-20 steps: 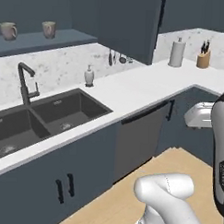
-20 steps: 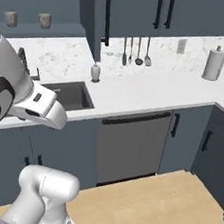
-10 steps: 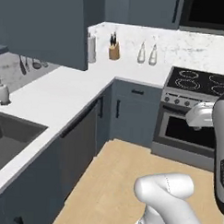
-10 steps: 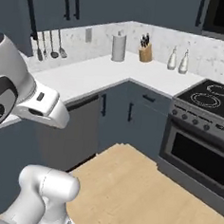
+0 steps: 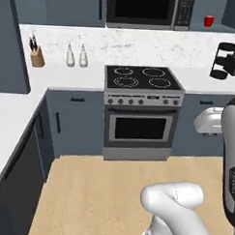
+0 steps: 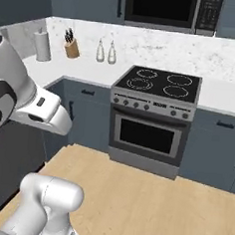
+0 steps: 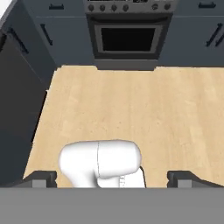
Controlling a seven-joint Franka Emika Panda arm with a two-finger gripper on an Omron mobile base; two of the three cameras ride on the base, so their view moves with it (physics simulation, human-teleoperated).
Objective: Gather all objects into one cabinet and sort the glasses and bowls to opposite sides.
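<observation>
left base view: small red cup sits on high shelf right of microwave, above stove. likely light, glossy, slippery; pinch across rim. hand view: gripper spread wide, empty, pointing down at wood floor.

A small red cup sits on a shelf right of the microwave.

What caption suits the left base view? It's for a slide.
Robot base faces the stove; a small red cup sits on a high shelf right of the microwave.
</observation>
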